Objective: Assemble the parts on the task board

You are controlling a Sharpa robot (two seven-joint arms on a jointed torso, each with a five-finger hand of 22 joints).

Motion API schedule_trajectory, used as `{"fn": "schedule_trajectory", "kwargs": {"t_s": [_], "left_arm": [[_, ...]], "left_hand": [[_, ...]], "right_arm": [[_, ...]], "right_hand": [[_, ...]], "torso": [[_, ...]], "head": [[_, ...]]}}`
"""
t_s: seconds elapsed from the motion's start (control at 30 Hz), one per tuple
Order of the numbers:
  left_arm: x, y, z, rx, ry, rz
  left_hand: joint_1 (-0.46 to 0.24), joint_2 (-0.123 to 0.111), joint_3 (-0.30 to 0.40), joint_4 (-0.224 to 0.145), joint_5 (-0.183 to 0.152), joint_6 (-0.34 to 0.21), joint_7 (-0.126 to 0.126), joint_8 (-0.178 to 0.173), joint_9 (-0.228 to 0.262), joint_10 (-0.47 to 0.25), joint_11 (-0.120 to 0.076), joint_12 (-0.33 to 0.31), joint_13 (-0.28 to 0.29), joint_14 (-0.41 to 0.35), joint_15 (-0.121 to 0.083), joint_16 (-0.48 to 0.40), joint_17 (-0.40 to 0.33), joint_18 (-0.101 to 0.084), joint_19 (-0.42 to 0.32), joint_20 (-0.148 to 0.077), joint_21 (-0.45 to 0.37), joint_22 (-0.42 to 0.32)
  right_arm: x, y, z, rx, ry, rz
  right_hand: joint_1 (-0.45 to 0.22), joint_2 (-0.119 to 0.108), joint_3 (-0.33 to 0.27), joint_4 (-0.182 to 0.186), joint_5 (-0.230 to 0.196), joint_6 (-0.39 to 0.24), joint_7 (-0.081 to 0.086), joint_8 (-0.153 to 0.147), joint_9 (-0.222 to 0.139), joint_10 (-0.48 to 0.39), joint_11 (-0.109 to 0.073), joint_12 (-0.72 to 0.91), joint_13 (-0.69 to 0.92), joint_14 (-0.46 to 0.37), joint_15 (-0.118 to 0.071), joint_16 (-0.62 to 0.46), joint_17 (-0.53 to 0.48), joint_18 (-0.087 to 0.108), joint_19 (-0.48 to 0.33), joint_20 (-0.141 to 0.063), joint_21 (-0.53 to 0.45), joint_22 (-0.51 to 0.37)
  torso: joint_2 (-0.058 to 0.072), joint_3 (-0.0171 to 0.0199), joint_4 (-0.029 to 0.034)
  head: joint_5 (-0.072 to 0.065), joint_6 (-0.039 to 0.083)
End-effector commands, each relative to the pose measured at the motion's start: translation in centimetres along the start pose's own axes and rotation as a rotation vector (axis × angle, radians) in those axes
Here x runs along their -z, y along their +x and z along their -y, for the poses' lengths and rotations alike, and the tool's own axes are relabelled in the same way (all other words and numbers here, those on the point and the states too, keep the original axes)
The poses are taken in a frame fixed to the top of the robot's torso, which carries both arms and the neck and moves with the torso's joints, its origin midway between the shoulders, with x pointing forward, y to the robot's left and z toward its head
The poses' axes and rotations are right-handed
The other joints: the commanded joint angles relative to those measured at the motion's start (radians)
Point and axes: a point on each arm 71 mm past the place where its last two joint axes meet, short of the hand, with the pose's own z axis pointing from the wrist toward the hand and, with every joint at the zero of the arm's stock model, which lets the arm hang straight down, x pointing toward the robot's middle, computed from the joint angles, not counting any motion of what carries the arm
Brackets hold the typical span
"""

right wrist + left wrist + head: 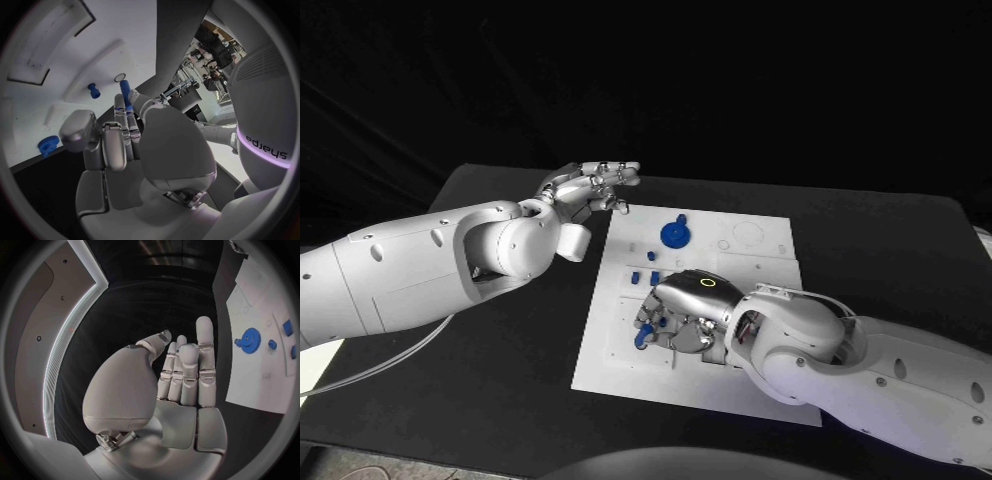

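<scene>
The white task board (625,370) lies in the middle of the black table. A blue gear (675,235) sits near its far edge, with small blue parts (646,277) just in front of it. My right hand (687,310) hovers low over the board's centre, fingers pointing mostly left, and pinches a blue peg (643,338) at its fingertips. The right wrist view shows that peg (124,91) between the fingers, another blue peg (94,91) on the board (125,30), and the gear (48,145). My left hand (596,185) is raised beyond the board's far left corner, fingers straight, holding nothing (181,375).
Shallow empty recesses (747,238) mark the board's far right part. Black table (488,400) surrounds the board on all sides. The left wrist view shows the board (262,375) with the gear (250,336) off to the hand's side.
</scene>
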Motion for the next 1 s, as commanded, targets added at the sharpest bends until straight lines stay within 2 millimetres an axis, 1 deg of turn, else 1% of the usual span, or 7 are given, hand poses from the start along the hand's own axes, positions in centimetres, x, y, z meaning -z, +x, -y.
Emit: {"fn": "schedule_trajectory", "kwargs": {"t_s": [0.03,0.1,0.2,0.37,0.63,0.83,1.0], "left_arm": [[0.0,0.2,0.0,0.009,0.003,-0.022],[0.0,0.2,0.0,0.009,0.003,-0.021],[0.0,0.2,0.0,0.009,0.003,-0.020],[0.0,0.2,0.0,0.009,0.002,-0.021],[0.0,0.2,0.0,0.009,0.002,-0.020],[0.0,0.2,0.0,0.008,0.002,-0.020],[0.0,0.2,0.0,0.008,0.001,-0.019]], "left_hand": [[-0.002,0.008,-0.006,-0.002,0.004,-0.004,0.000,0.005,0.000,-0.005,-0.001,0.005,0.001,-0.008,0.002,-0.006,-0.002,0.010,-0.002,0.002,-0.005,-0.002],[-0.003,0.009,-0.006,-0.002,0.004,-0.004,0.000,0.005,0.000,-0.006,-0.001,0.005,0.002,-0.009,0.002,-0.006,-0.002,0.010,-0.002,0.002,-0.005,-0.002],[-0.003,0.009,-0.006,-0.002,0.004,-0.004,0.000,0.005,0.000,-0.006,-0.001,0.005,0.002,-0.009,0.002,-0.006,-0.002,0.010,-0.002,0.002,-0.005,-0.002],[-0.003,0.009,-0.006,-0.002,0.004,-0.004,0.000,0.005,0.000,-0.006,-0.001,0.005,0.002,-0.009,0.002,-0.006,-0.002,0.010,-0.002,0.002,-0.005,-0.002],[-0.003,0.009,-0.006,-0.002,0.004,-0.004,0.000,0.005,0.000,-0.006,-0.001,0.005,0.002,-0.009,0.002,-0.006,-0.002,0.010,-0.002,0.002,-0.005,-0.002],[-0.003,0.009,-0.006,-0.002,0.004,-0.004,0.000,0.005,0.000,-0.006,-0.001,0.005,0.002,-0.009,0.002,-0.006,-0.002,0.010,-0.002,0.002,-0.005,-0.002],[-0.003,0.009,-0.006,-0.002,0.004,-0.004,0.000,0.005,0.000,-0.006,-0.001,0.005,0.002,-0.009,0.002,-0.006,-0.002,0.010,-0.002,0.002,-0.005,-0.002]], "right_arm": [[-0.1,0.4,0.1,0.049,-0.006,-0.027],[-0.2,0.6,0.1,0.054,-0.002,-0.034],[-0.2,0.7,0.2,0.059,0.002,-0.042],[-0.3,0.8,0.2,0.069,0.008,-0.057],[-0.3,0.9,0.1,0.101,0.016,-0.059],[-0.6,1.0,-0.5,0.130,0.015,-0.070],[-0.9,1.0,-0.9,0.151,0.014,-0.068]], "right_hand": [[0.002,0.003,0.008,-0.001,0.006,0.007,0.003,0.003,0.000,0.005,0.004,-0.007,-0.001,0.058,-0.005,0.007,0.012,0.008,0.001,-0.006,0.005,-0.001],[0.002,0.003,0.008,-0.001,0.006,0.007,0.003,0.003,0.000,0.005,0.004,-0.007,-0.001,0.058,-0.005,0.007,0.012,0.008,0.001,-0.006,0.005,-0.001],[0.002,0.003,0.008,-0.001,0.006,0.007,0.003,0.003,0.000,0.005,0.004,-0.007,-0.001,0.058,-0.005,0.007,0.013,0.008,0.001,-0.006,0.005,-0.001],[0.002,0.003,0.008,-0.002,0.006,0.007,0.003,0.003,0.000,0.005,0.004,-0.007,-0.001,0.058,-0.005,0.006,0.012,0.008,0.001,-0.006,0.005,-0.001],[0.002,0.004,0.012,-0.004,0.014,0.007,0.004,0.002,0.001,0.006,0.005,-0.011,0.000,0.058,-0.004,0.007,0.012,0.008,0.001,-0.006,0.005,-0.001],[-0.011,-0.005,0.009,-0.003,0.020,0.003,0.006,-0.001,0.000,0.005,0.008,-0.018,0.000,0.057,-0.002,0.006,0.010,0.008,0.000,-0.005,0.003,-0.004],[-0.034,-0.018,-0.001,0.007,0.021,-0.007,0.010,-0.006,-0.002,-0.007,0.013,-0.031,-0.002,0.056,0.002,0.003,0.006,0.008,-0.002,-0.001,0.001,-0.007]], "torso": [[0.000,0.0006,-0.0008],[0.000,0.0007,-0.0016],[0.001,0.0007,-0.0028],[-0.001,0.0007,-0.0020],[-0.001,0.0009,0.0000],[0.000,-0.0007,0.0003],[-0.001,-0.0007,-0.0003]], "head": [[-0.001,-0.003],[0.001,-0.001],[-0.004,0.001],[-0.004,-0.007],[-0.006,-0.006],[-0.004,-0.007],[-0.005,-0.007]]}}
